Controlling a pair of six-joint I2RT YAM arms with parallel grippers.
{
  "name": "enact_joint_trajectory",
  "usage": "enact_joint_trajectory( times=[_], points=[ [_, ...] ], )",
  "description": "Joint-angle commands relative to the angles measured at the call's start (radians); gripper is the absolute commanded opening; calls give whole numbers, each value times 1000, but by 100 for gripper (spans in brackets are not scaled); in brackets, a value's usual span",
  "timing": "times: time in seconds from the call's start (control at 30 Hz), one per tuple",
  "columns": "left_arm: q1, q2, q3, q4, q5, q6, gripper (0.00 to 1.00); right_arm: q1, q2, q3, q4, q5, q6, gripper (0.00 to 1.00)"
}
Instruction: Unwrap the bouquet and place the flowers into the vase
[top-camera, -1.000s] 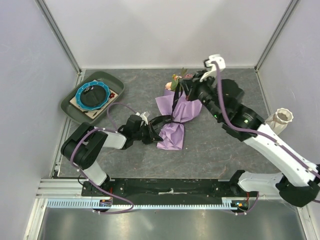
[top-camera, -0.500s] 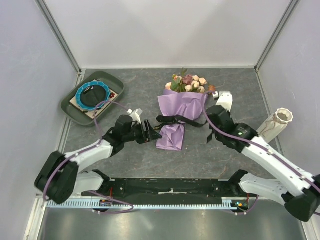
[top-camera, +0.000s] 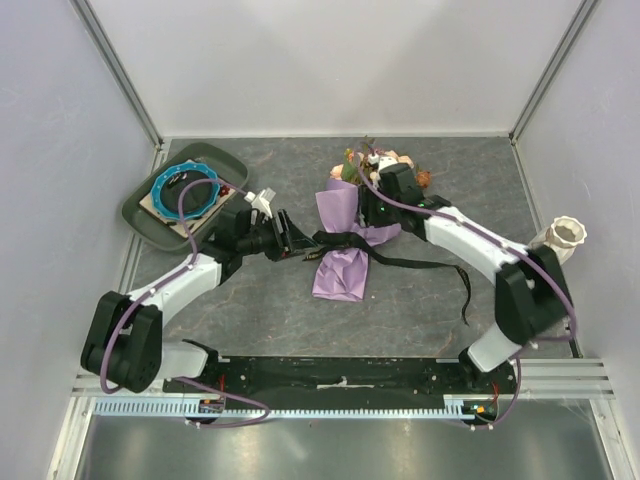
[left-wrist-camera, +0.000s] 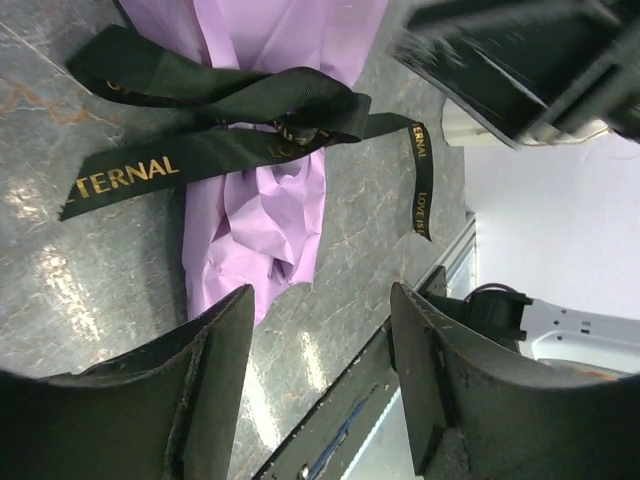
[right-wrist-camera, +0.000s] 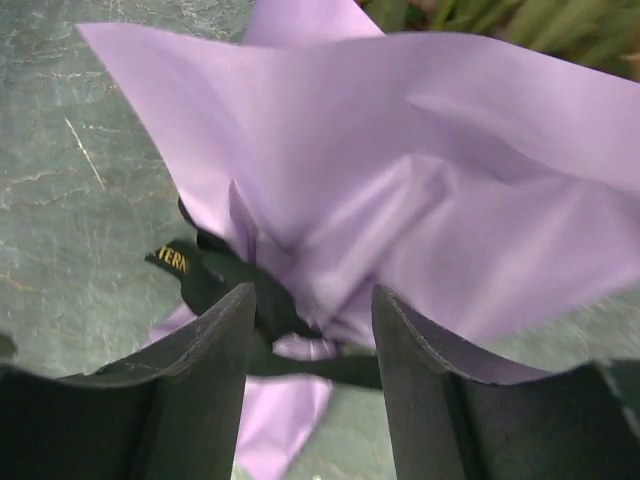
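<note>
We see the bouquet lying mid-frame on the desk, its flowers toward the top and the black ribbon loose, trailing lower right. The left fingers are apart and empty, just frame-left of the ribbon. The right fingers are apart over the lilac paper, gripping nothing. The vase sits at the right edge.

The black ribbon carries gold capitals. In the left wrist view, one tail lying ahead of the left gripper and off to its left reads "ETERNAL", the first letter faint at the cut end. A second tail, ahead and slightly right, reads "LOVE IS" along its length. Gold letters at the knot are too small to read. Just ahead of the right gripper, by its left finger, the ribbon shows "TERN".
</note>
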Motion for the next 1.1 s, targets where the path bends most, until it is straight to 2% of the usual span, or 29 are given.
enact_joint_trajectory(
  times=[0.0,0.1,0.2,0.4,0.47,0.5,0.53,0.6,0.63,0.67,0.77,0.87,0.97,1.07],
  points=[
    [-7,23,-13,136,89,-66,63,-1,148,57,135,-147,47,56],
    [-24,40,-53,179,88,-89,63,0,201,69,155,-165,47,54],
    [-39,49,-76,194,85,-97,63,0,212,59,163,-184,37,45],
    [-52,52,-95,213,75,-101,63,0,205,-18,213,-287,50,47],
    [-50,51,-95,213,75,-103,63,0,217,-20,224,-310,60,45],
    [-52,48,-95,213,75,-103,63,0,221,-13,222,-308,62,40],
    [-52,40,-93,213,75,-106,63,0,223,-7,219,-307,61,25],
    [-52,31,-95,213,74,-107,63,0,209,11,201,-275,39,14],
    [-53,22,-96,208,71,-109,63,0,196,19,193,-255,33,4],
    [-55,5,-101,199,63,-109,62,0,164,26,175,-224,25,0],
    [-55,-32,-113,182,37,-103,61,3,93,56,173,-221,10,0],
    [-67,-113,-124,133,-33,-77,59,64,35,97,158,-141,-18,0],
    [-79,-225,-127,47,-142,-45,58,172,21,138,175,-77,-15,0],
    [-82,-401,-159,-45,-298,-38,56,268,43,149,277,-107,68,0]
  ],
)
